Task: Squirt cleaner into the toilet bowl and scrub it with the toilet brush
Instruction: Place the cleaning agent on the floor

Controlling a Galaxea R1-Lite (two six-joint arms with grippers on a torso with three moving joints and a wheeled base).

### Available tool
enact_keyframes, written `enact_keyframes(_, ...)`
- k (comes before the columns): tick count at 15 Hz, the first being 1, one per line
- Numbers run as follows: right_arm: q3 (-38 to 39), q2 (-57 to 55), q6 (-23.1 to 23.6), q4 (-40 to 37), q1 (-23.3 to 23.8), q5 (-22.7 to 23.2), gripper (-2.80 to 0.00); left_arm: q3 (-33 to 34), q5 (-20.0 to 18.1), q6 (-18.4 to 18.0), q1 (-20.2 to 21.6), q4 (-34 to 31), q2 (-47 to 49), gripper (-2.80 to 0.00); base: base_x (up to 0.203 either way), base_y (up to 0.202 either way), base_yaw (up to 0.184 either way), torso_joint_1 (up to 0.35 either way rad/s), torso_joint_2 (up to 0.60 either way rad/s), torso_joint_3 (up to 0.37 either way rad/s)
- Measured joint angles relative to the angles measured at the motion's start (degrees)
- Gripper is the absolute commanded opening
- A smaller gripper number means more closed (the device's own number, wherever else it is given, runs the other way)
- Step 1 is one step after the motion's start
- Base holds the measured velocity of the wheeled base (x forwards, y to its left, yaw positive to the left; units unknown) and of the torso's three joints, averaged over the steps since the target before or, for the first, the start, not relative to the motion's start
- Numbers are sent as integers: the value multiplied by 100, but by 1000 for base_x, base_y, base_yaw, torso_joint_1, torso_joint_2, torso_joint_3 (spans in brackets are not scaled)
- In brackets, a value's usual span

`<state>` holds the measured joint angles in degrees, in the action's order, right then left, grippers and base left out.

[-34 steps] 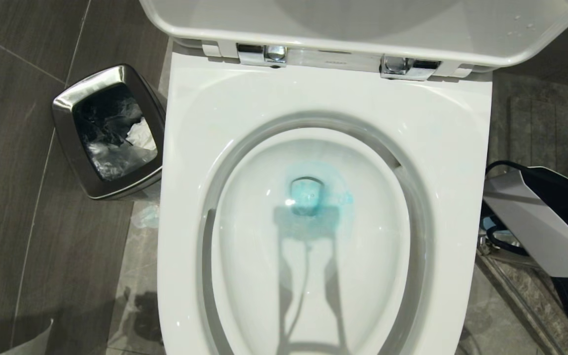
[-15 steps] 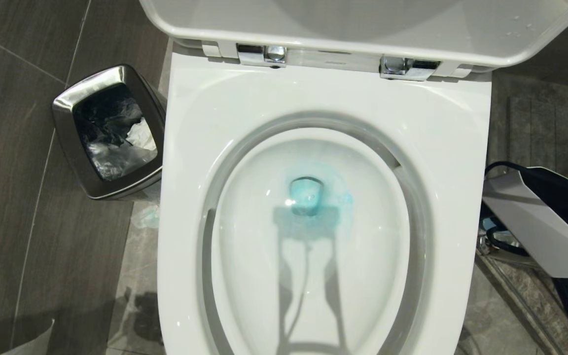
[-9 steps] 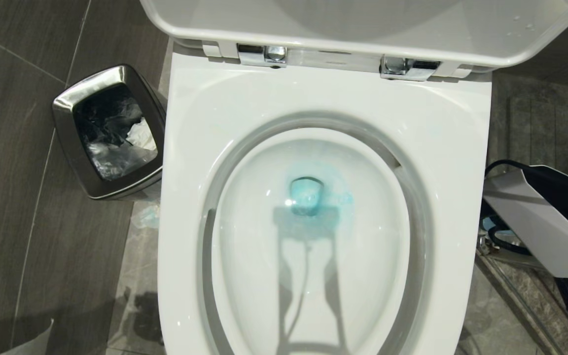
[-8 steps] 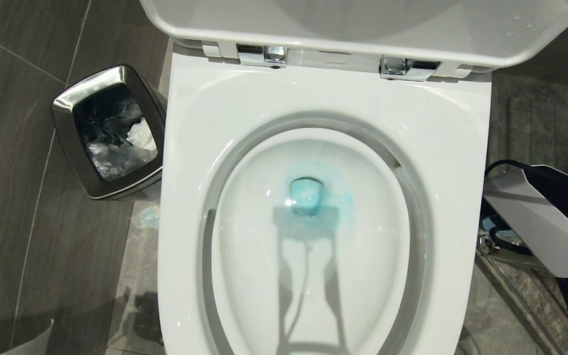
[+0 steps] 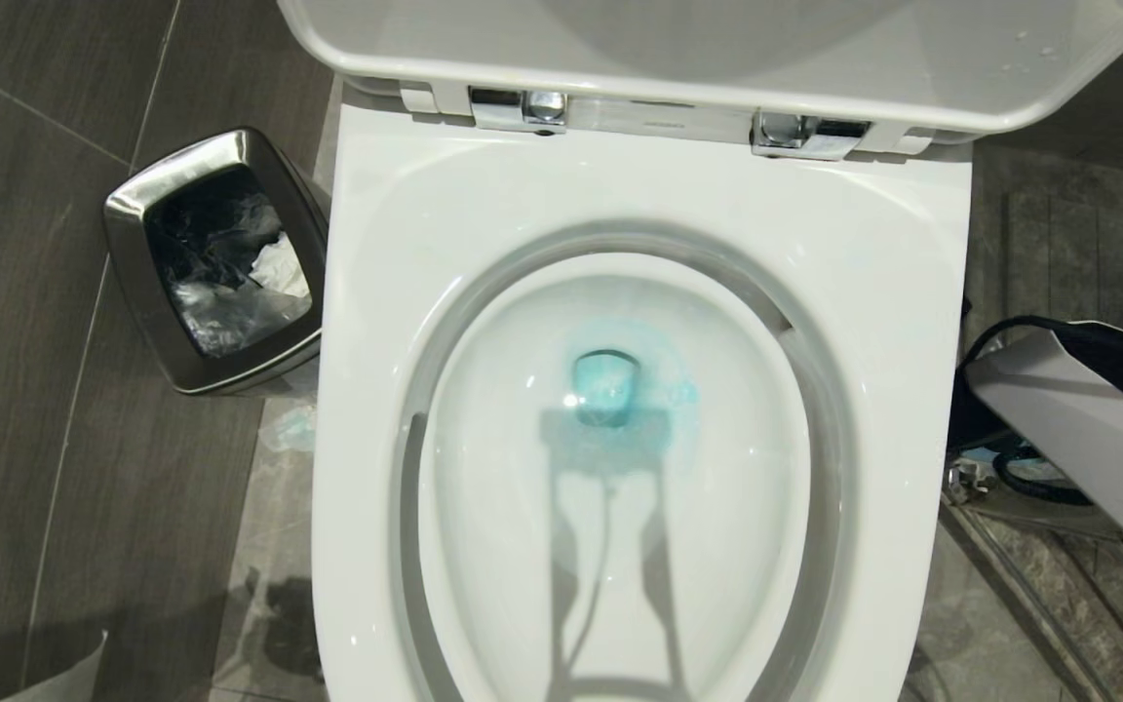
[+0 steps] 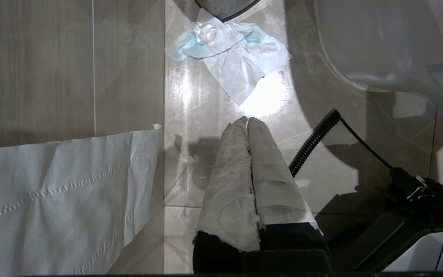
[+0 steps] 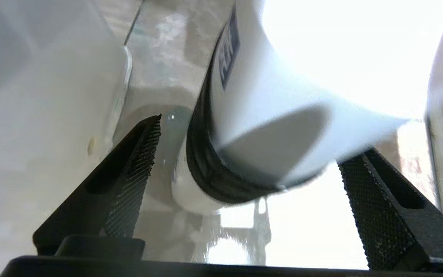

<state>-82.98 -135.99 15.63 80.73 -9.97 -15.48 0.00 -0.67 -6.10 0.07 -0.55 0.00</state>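
floor (image 5: 55, 322): dark tiles, steel bin (image 5: 215, 258) beside toilet bowl (image 5: 639, 195) | cleaner (image 5: 610, 390) pooled | right gripper (image 7: 250, 154) spread wide, gripping nothing | left gripper (image 6: 247, 122) closed, empty

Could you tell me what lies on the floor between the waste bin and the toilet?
A crumpled blue-stained tissue on the tiles, shown best in the left wrist view.
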Motion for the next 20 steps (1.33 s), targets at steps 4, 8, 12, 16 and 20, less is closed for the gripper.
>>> enact_keyframes(4, 578, 332, -2, 200, -80, -3, 0, 0, -1, -2, 0, 2, 0, -280, 0, 0, 0, 0, 0, 0)
enact_keyframes(8, 1404, 800, -2, 249, -117, 1, 0, 0, -1, -2, 0, 0, 0, -280, 0, 0, 0, 0, 0, 0)
enact_keyframes(12, 2601, 1396, 7, 474, -138, -6, 0, 0, -2, -2, 0, -2, 0, -280, 0, 0, 0, 0, 0, 0)
enact_keyframes(16, 3946, 2237, 26, 581, -315, -84, 0, 0, -2, -2, 0, -2, 0, -280, 0, 0, 0, 0, 0, 0)
enact_keyframes(20, 4962, 3252, 113, 504, -386, -119, -280, 0, -1, -2, 0, 2, 0, -280, 0, 0, 0, 0, 0, 0)
